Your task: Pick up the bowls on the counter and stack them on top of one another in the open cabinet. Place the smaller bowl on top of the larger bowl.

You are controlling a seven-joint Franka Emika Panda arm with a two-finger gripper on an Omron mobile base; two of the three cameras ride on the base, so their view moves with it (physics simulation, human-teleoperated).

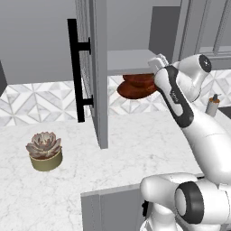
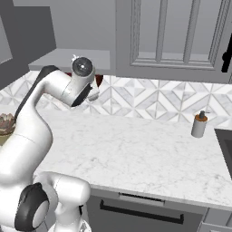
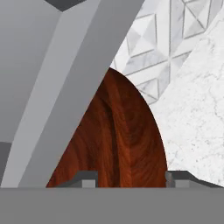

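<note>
Grey-white geometric tile backsplash [image 2: 154, 97] behind, panelled grey cabinets [image 2: 174, 36] above, soap dispenser [image 2: 199, 124] right, potted succulent [image 1: 44, 151] left.

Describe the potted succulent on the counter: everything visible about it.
The potted succulent stands upright on the white marble counter, left of the open cabinet door and apart from it. Its pot is a low, round, tan container with a plain wall. The plant is a single rosette of pointed, fleshy leaves, dusty pink with greyish tips, spreading slightly past the rim. Nothing touches it but the counter. In the right base view a sliver of it peeks out behind the arm.
</note>
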